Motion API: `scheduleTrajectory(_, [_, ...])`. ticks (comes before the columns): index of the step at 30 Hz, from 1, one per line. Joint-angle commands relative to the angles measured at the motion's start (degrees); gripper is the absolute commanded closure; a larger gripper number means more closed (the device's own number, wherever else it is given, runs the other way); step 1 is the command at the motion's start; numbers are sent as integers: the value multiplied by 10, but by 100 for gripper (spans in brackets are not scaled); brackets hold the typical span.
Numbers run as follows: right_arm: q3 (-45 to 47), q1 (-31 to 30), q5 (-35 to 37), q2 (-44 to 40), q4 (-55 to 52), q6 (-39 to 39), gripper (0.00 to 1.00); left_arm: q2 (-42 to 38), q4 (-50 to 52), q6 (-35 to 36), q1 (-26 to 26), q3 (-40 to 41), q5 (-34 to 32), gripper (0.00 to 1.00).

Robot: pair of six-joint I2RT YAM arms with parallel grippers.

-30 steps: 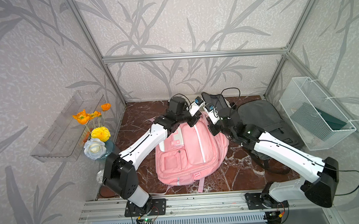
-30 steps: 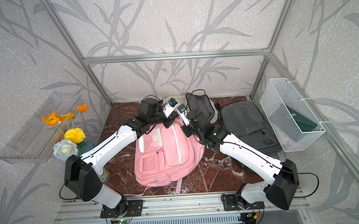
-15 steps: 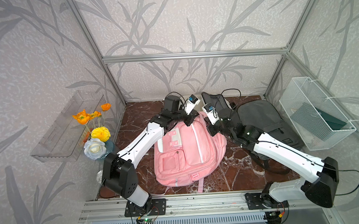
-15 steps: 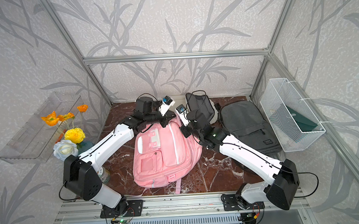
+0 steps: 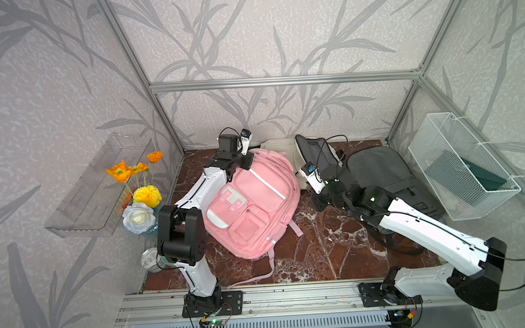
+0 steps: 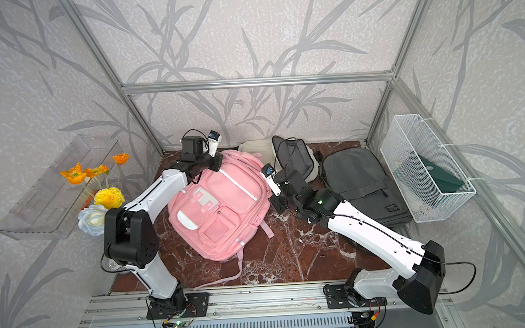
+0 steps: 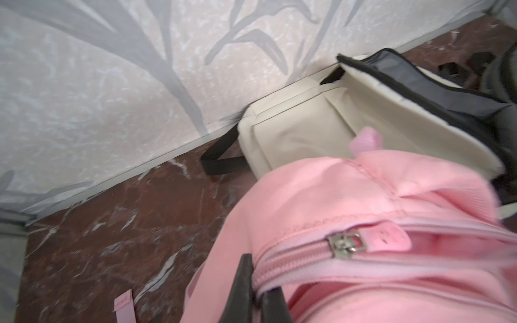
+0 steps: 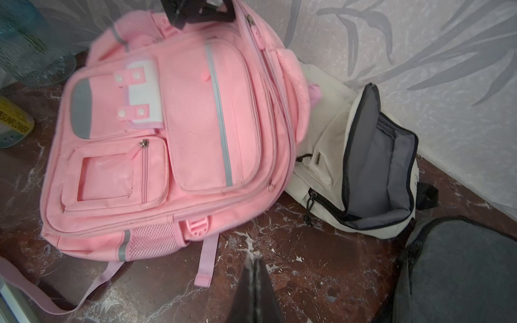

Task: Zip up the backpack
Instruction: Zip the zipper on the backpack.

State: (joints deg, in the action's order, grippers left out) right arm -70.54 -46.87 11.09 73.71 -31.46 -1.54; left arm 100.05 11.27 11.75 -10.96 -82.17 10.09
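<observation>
The marble floor (image 5: 321, 248) carries three bags. The largest, the pink backpack (image 5: 251, 208) (image 6: 217, 204), lies front up at left of centre between the two arms, with its top toward the back wall and touching the white bag (image 8: 321, 156). Its straps trail toward the front rail.

The grey bag (image 5: 385, 170) lies flat on the right, partly under the right arm (image 5: 428, 233). A wire basket (image 5: 433, 149) hangs on the right wall just beside it, and a clear shelf (image 5: 81, 208) hangs on the left wall. The white bag stands against the back wall between the other two, its dark-lined mouth gaping open.

Flowers (image 5: 139, 183) stand at the left edge in a glass vase (image 8: 28, 42), with a can (image 5: 150, 260) near them.

The left arm (image 5: 201, 192) reaches to the backpack's top corner. There the left gripper (image 7: 258, 296) is clamped on the pink zip edge, fabric pinched between its jaws. The right gripper (image 8: 255, 261) hangs over bare floor just beside the backpack's side, jaws pressed together and empty.

The metal slider (image 7: 347, 247) sits near the left gripper. The zip is closed from the slider toward the gripper, and beyond the slider the tapes part.
</observation>
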Motion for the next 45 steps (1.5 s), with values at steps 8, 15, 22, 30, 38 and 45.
scheduleTrajectory(8, [-58, 83, -111, 23, 55, -171, 63, -144, -183, -8, -87, 112, 118, 100])
scheduleTrajectory(15, [-18, 52, -127, 26, 125, -449, 57, -182, -279, -5, -153, 177, 40, 100])
scheduleTrajectory(22, [63, 14, -30, 1, 210, -553, 55, -186, -313, -6, -177, 203, 18, 100])
scheduleTrajectory(30, [104, 39, -25, -3, 293, -562, 52, -204, -322, -8, -197, 228, 19, 100])
scheduleTrajectory(38, [116, 53, -73, 28, 348, -580, 52, -220, -328, -17, -215, 238, 24, 100])
scheduleTrajectory(45, [121, 69, -91, 55, 386, -597, 52, -243, -333, -25, -236, 251, 25, 100])
